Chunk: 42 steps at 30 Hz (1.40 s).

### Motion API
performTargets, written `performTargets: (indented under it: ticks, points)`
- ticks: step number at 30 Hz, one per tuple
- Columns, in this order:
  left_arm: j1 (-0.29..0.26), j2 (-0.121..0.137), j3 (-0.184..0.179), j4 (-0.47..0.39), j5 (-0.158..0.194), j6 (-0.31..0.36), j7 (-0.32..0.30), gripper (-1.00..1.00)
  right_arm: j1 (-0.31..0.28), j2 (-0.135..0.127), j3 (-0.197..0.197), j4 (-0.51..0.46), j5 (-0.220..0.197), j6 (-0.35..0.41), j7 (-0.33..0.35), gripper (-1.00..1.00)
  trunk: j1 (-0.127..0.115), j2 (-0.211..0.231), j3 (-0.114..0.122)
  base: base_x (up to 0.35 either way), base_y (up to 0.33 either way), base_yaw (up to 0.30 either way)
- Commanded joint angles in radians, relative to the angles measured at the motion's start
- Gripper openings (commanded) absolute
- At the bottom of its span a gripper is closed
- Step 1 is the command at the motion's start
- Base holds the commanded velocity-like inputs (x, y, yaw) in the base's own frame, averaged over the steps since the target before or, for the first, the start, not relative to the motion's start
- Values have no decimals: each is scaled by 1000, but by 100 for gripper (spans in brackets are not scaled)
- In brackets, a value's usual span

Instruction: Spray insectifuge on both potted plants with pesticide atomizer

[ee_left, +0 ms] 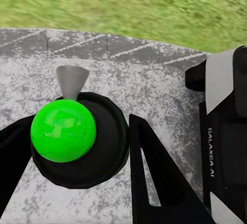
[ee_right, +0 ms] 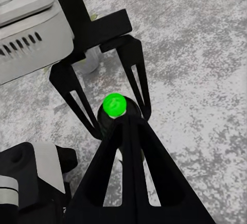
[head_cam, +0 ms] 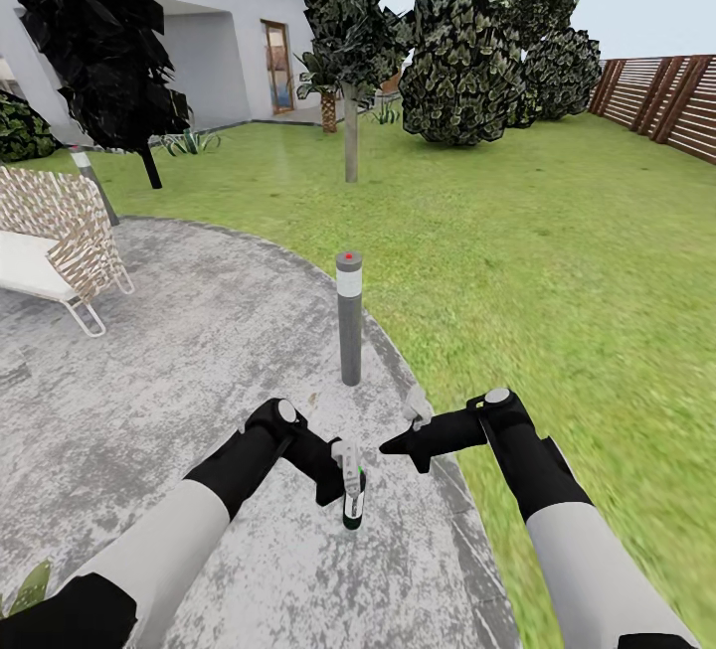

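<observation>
Head view: the pesticide atomizer was held upright by the left gripper, pinched between its fingers; the right gripper was pressed together just beside it.

Left wrist view: the atomizer's green-capped head was seen end-on.

Right wrist view: the same was confirmed.
</observation>
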<state>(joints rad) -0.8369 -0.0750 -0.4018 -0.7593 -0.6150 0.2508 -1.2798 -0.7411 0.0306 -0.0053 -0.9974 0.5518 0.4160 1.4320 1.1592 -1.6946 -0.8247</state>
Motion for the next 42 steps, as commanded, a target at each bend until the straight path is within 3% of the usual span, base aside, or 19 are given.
performTargets:
  ticks: [1, 15, 30, 42]
  points:
    - [-1, 0, 0, -1, -3, 10, -4, -100, -1, 0, -1, -1, 5, 10, 6, -100, 0, 0, -1, 0, 0, 0]
    - [-1, -35, 0, -2, -3, 11, -6, -100, -1, 1, -1, -1, 5, 10, 6, -100, 0, 0, -1, 0, 0, 0]
    - [-22, -36, 0, -2, -3, 13, -7, -100, -1, 0, -1, -2, 5, 10, 6, -100, 0, 0, -1, 0, 0, 0]
    - [-28, -36, 0, -34, -3, 46, -43, -100, -1, 0, -1, -2, 5, 10, 6, -100, 0, 0, -1, 0, 0, 0]
